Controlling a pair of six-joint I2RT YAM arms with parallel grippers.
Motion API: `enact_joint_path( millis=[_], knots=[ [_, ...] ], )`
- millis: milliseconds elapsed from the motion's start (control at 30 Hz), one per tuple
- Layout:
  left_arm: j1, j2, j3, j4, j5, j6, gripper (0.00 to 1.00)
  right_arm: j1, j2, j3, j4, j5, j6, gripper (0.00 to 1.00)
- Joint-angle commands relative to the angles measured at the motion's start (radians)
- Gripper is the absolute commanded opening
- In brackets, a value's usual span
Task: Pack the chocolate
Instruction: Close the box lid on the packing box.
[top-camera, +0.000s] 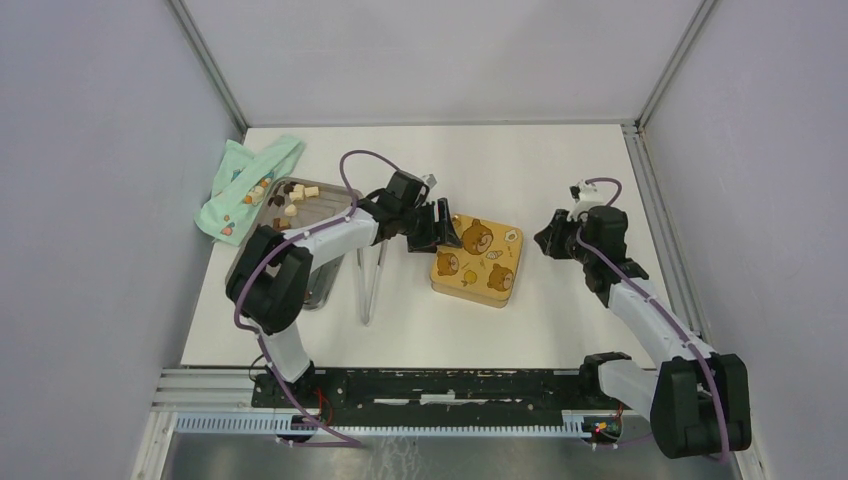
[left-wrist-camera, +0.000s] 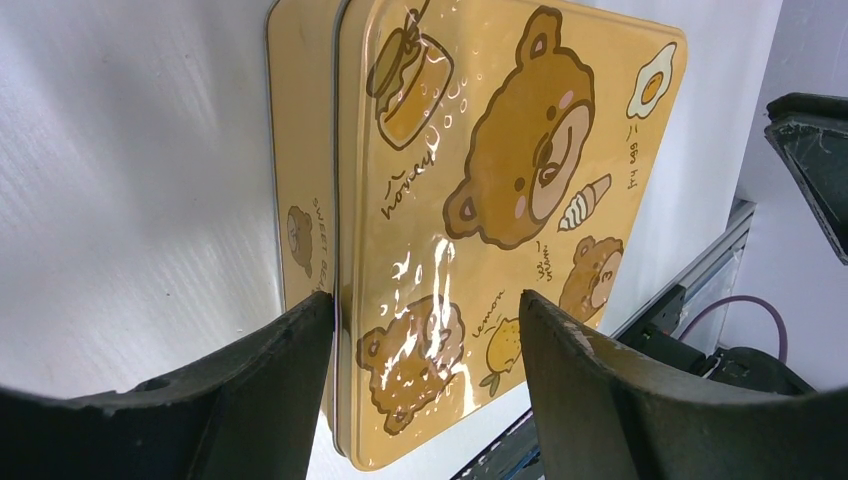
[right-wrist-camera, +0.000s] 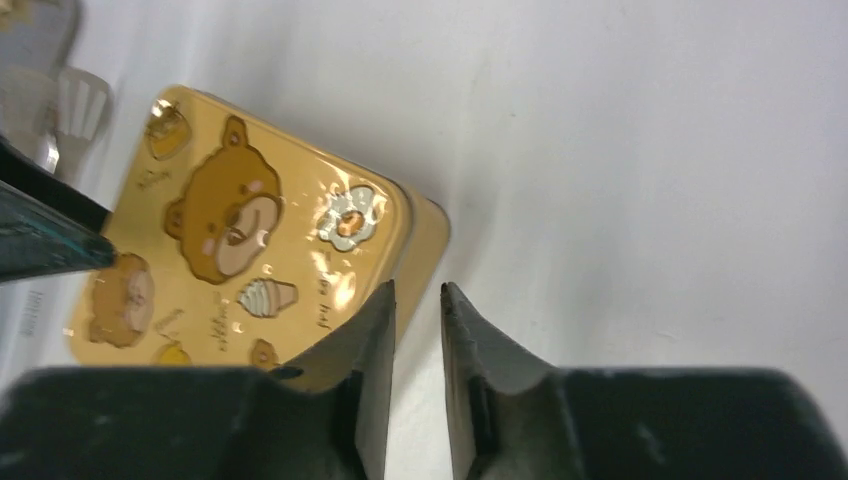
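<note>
Looking down on a white counter (top-camera: 560, 170), one gold tin (top-camera: 475, 262) with bear pictures is seen at centre with its lid on, so nothing can be packed yet. The left tool (top-camera: 438, 238), released with its jaws spread, is set astride the tin's upper-left edge. If it is clenched off-centre, the tin could be tipped or skidded, or lid and base could be lifted together. The right tool (top-camera: 548, 243), at centre right and apart from the tin, is nearly clenched with a slim gap and grasps nothing, so the tin is not braced. The chocolate (top-camera: 292, 205) lies in a metal tray (top-camera: 325, 207) at upper left, partly hidden by the left arm, which could knock it.

Counted:
- one counter
- one tray
- one green pouch (top-camera: 245, 190)
- one tin
- two tools
- one pair of tweezers (top-camera: 371, 280)
- roughly eight chocolate chunks, too small for an exact count
</note>
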Motion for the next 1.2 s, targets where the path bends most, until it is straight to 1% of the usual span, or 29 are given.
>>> enact_joint_path(
  millis=[0, 33, 100, 167, 367, 467, 567, 633, 733, 833, 900, 967, 1033, 1100, 1167],
  knots=[
    [-0.010, 0.012, 0.047, -0.003, 0.034, 0.042, 0.73, -0.005, 0.016, -0.023, 0.031, 0.050, -0.155, 0.21],
    [-0.013, 0.017, 0.050, -0.004, 0.036, 0.042, 0.73, -0.006, 0.037, -0.022, 0.032, 0.046, -0.164, 0.15],
    [-0.018, 0.028, 0.058, -0.011, 0.036, 0.043, 0.73, -0.005, 0.084, -0.010, 0.037, 0.013, -0.177, 0.08],
    [-0.024, 0.037, 0.064, -0.019, 0.030, 0.043, 0.73, -0.004, 0.138, 0.015, 0.033, -0.041, -0.177, 0.06],
    [-0.029, 0.059, 0.054, -0.040, 0.010, 0.031, 0.72, 0.004, 0.275, 0.102, 0.021, -0.199, -0.156, 0.05],
    [-0.038, 0.067, 0.048, -0.038, 0.013, 0.018, 0.69, 0.007, 0.317, 0.128, 0.042, -0.294, -0.130, 0.07],
    [-0.054, 0.064, 0.037, -0.012, 0.033, -0.004, 0.68, 0.009, 0.361, 0.160, 0.066, -0.377, -0.099, 0.09],
    [-0.062, 0.055, 0.023, 0.011, 0.047, -0.028, 0.65, 0.009, 0.386, 0.196, 0.056, -0.395, -0.102, 0.09],
    [-0.076, 0.033, -0.008, 0.057, 0.064, -0.070, 0.63, 0.008, 0.419, 0.269, -0.006, -0.373, -0.154, 0.11],
    [-0.083, 0.016, -0.036, 0.075, 0.045, -0.108, 0.62, 0.000, 0.418, 0.317, -0.101, -0.282, -0.247, 0.13],
    [-0.084, 0.010, -0.045, 0.070, 0.005, -0.124, 0.63, -0.021, 0.405, 0.341, -0.142, -0.215, -0.319, 0.17],
    [-0.083, 0.009, -0.044, 0.057, -0.033, -0.129, 0.64, -0.055, 0.389, 0.377, -0.177, -0.200, -0.395, 0.23],
    [-0.081, -0.004, -0.044, 0.059, -0.059, -0.131, 0.65, -0.085, 0.374, 0.425, -0.222, -0.260, -0.485, 0.29],
    [-0.080, -0.031, -0.044, 0.062, -0.086, -0.119, 0.68, -0.094, 0.344, 0.448, -0.248, -0.310, -0.565, 0.35],
    [-0.072, -0.055, -0.038, 0.060, -0.093, -0.090, 0.71, -0.094, 0.307, 0.446, -0.263, -0.397, -0.641, 0.37]
  ],
)
